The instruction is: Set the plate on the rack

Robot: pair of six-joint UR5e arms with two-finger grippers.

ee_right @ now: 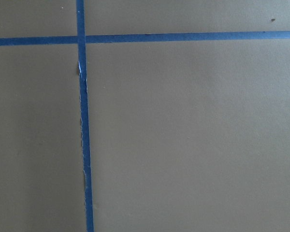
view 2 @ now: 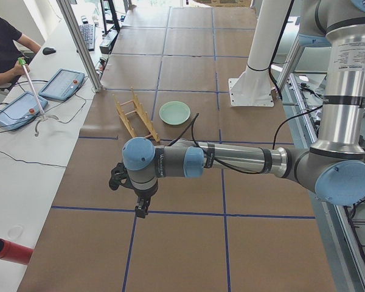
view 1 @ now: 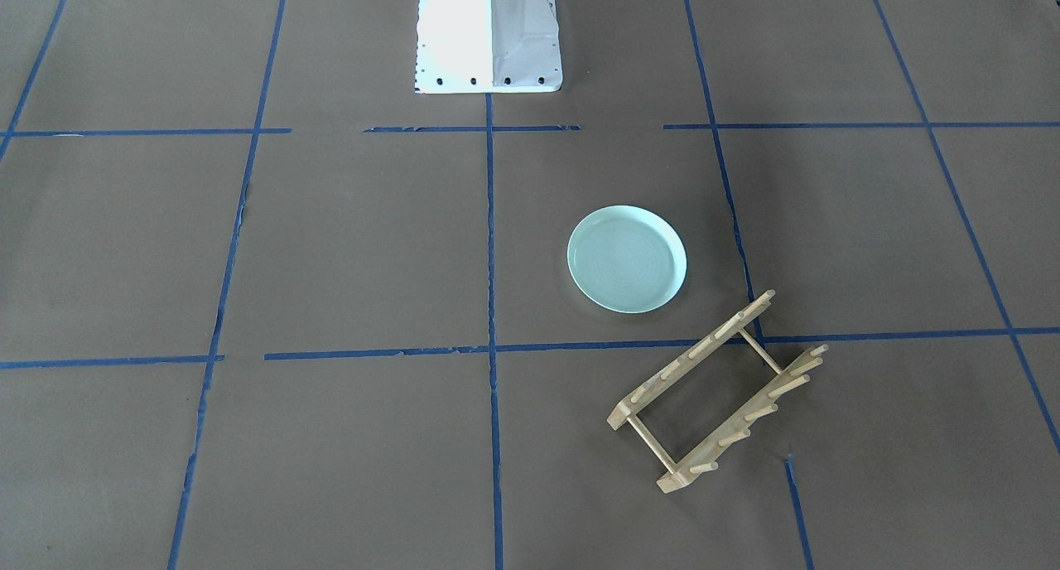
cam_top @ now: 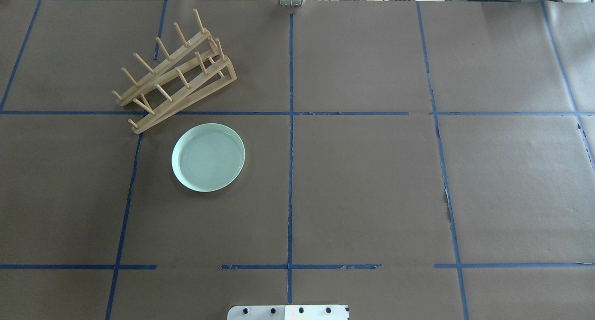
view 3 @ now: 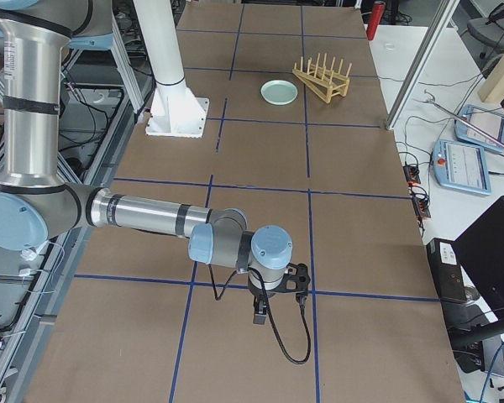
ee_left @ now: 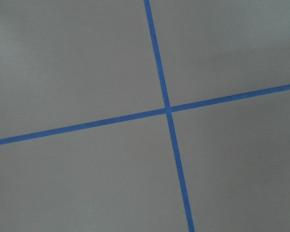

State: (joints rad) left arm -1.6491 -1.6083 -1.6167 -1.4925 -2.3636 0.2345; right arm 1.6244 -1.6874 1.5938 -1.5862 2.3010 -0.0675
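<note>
Counter [cam_top: 372,194] covered in brown paper and gridded with blue tape [cam_top: 291,171]; a white pedestal [view 1: 489,40] stands at the robot's edge. Only the side views show a side bench [view 2: 24,152] with tablets [view 2: 62,83] and the two hands: left hand [view 2: 142,212] and right hand [view 3: 259,317] hang above the paper, both open and empty. The wrist views show only tape crossings. The plate [cam_top: 208,157], round, pale mint and faintly ringed, lies flat on the robot's left, just beside but apart from the light-wood pegged rack [cam_top: 200,90].

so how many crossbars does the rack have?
2. One crossbar sits near the end of the rack closest to the plate; the other sits near the opposite end. None appears hidden.
</note>
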